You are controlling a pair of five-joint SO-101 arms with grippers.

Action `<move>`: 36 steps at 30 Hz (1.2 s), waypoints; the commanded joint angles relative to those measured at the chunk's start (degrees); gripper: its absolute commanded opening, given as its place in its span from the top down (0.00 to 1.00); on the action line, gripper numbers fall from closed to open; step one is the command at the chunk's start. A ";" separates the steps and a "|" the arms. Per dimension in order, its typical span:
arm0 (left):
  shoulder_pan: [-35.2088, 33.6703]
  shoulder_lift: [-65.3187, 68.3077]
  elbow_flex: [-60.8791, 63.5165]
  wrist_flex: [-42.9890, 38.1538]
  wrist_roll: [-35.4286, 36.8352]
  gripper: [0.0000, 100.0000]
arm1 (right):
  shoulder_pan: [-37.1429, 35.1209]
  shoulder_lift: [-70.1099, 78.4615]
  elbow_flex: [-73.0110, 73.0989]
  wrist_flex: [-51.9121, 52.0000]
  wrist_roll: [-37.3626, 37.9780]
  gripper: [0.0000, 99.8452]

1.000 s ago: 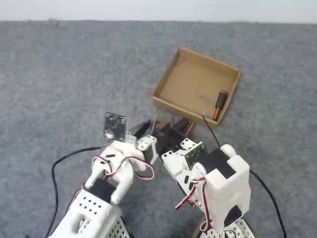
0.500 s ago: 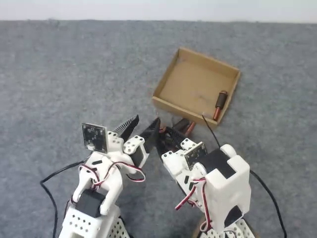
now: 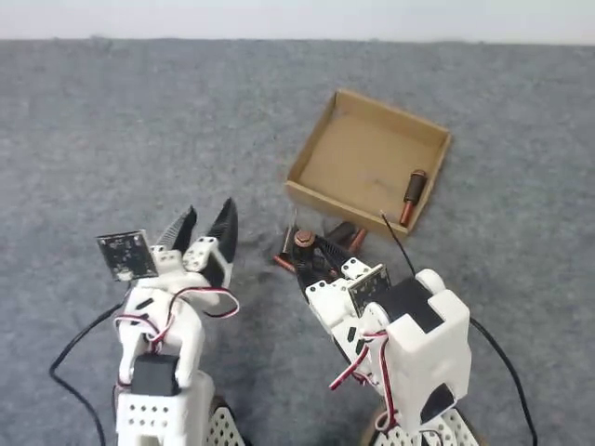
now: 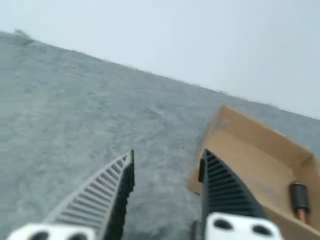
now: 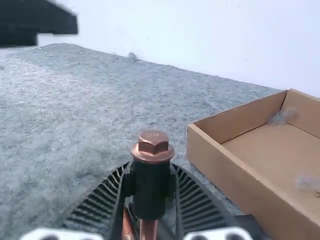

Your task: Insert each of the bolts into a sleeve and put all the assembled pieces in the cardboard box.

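Between the fingers of the right end effector (image 5: 149,176) sits the black sleeve (image 5: 150,192) with the copper bolt (image 5: 152,146) seated in it, clamped tight, long axis roughly upright, head on top. Just ahead of that arm is the cardboard box (image 3: 307,197), near wall close by and one finished piece (image 3: 412,195) lying inside, so I'd guess a short carry over the rim comes next. Meanwhile the left end effector (image 3: 203,223) hangs spread and empty off to the side, farther from the box.

We see a copper bolt (image 5: 152,146) upright in a black sleeve (image 5: 150,192) in the right tool (image 5: 150,172), another assembled piece (image 3: 413,197) inside the cardboard box (image 3: 358,153).
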 commanded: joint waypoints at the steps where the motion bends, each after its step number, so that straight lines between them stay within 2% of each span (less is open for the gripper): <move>1: -3.52 -1.41 -0.31 6.33 0.35 0.80 | 1.01 -2.51 1.58 -1.10 0.62 0.99; 11: -4.66 -1.41 -0.31 22.95 -0.18 0.80 | 3.30 -2.95 1.67 -1.71 0.62 0.99; 14: -4.75 -1.41 -0.31 23.21 -1.67 0.83 | 3.56 -2.95 1.67 -2.42 0.62 0.99; 19: -4.75 -1.41 -0.31 23.21 -5.19 1.00 | 9.10 -2.95 -0.62 -3.74 0.62 0.99; 26: -5.01 -1.41 -0.31 23.56 -5.71 0.99 | 19.03 -3.03 -9.93 -3.74 0.62 0.99; 31: -9.49 -1.41 -0.31 23.56 -5.45 0.99 | 26.33 -3.03 -18.02 -3.21 0.62 0.99; 36: -9.67 -1.41 -0.31 23.56 -5.45 0.99 | 29.41 -3.03 -26.11 -3.21 0.70 0.99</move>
